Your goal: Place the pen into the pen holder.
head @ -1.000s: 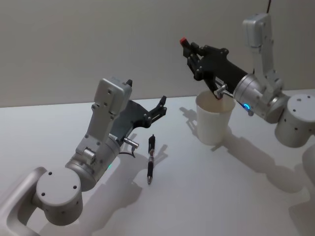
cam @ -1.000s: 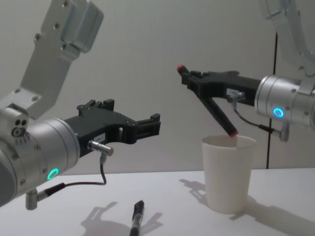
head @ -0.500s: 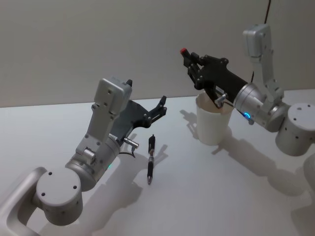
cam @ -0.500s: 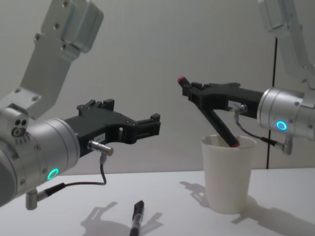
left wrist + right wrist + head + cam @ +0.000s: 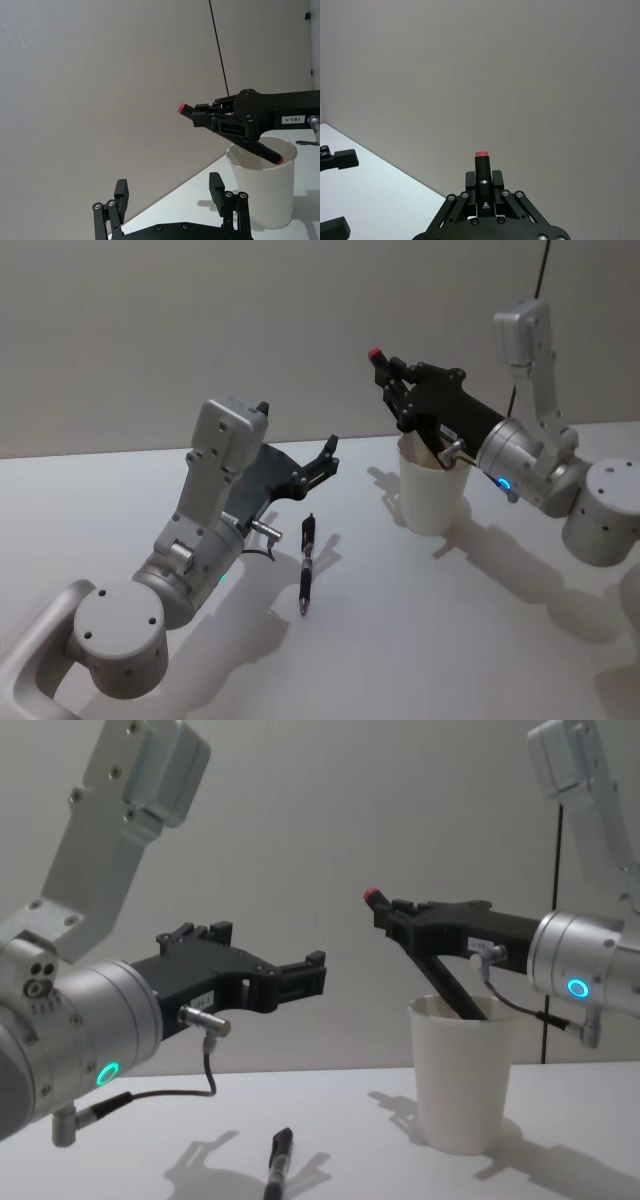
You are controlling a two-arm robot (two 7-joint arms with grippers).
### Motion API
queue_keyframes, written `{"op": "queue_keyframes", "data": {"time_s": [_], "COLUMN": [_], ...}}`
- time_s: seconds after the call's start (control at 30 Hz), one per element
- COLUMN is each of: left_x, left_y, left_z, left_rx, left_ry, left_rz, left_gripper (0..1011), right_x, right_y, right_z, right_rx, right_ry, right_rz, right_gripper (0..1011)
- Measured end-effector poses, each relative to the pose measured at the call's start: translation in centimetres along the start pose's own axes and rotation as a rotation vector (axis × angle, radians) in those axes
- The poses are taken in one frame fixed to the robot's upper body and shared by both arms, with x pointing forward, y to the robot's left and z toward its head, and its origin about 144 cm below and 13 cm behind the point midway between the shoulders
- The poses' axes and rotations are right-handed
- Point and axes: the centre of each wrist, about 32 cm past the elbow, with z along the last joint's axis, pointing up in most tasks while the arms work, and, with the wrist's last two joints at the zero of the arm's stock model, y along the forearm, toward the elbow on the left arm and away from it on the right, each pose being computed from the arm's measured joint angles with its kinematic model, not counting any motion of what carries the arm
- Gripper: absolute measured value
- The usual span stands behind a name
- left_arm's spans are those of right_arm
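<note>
My right gripper [image 5: 402, 392] is shut on a black pen [image 5: 445, 984] with a red cap. The pen is tilted, and its lower end is inside the pen holder [image 5: 432, 498], a plain white paper cup standing on the table. The left wrist view shows the pen [image 5: 262, 151] crossing the rim of the pen holder [image 5: 262, 200]. From the right wrist, the pen [image 5: 481, 170] stands between the closed fingers. My left gripper [image 5: 325, 460] hovers open and holds nothing. It hangs above a second black pen [image 5: 306, 565] lying on the table.
The white table [image 5: 420, 640] spreads around the cup and the loose pen [image 5: 278, 1160]. A plain wall stands behind. A thin dark cable [image 5: 220, 55] hangs down the wall behind the right arm.
My right gripper has come down with the pen, and the pen's lower end has gone from just above the cup's rim to inside it. The left arm has not moved.
</note>
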Motion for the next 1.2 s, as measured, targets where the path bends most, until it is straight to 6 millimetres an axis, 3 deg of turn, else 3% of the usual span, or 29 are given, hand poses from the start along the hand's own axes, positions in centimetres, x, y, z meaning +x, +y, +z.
{"op": "queue_keyframes", "data": {"time_s": [0.1,0.2,0.33,0.37,0.67,0.93,1.2], "left_x": [0.0,0.0,0.0,0.0,0.0,0.0,0.0], "left_y": [0.0,0.0,0.0,0.0,0.0,0.0,0.0], "left_z": [0.0,0.0,0.0,0.0,0.0,0.0,0.0], "left_rx": [0.000,0.000,0.000,0.000,0.000,0.000,0.000], "left_ry": [0.000,0.000,0.000,0.000,0.000,0.000,0.000], "left_rz": [0.000,0.000,0.000,0.000,0.000,0.000,0.000], "left_gripper": [1001,1001,1001,1001,1001,1001,1001], "right_x": [0.0,-0.1,-0.1,-0.1,-0.1,-0.1,-0.2], "right_y": [0.0,-0.1,-0.1,-0.1,-0.2,-0.2,-1.3], "right_z": [-0.1,-0.1,-0.1,-0.1,-0.2,-0.1,0.7], "right_rx": [-0.002,-0.003,-0.005,-0.005,-0.007,-0.007,-0.004], "right_ry": [0.001,0.001,0.001,0.002,0.002,0.002,-0.004], "right_rz": [0.000,0.000,0.000,0.000,-0.001,-0.001,-0.014], "right_gripper": [208,328,396,465,768,973,1001]}}
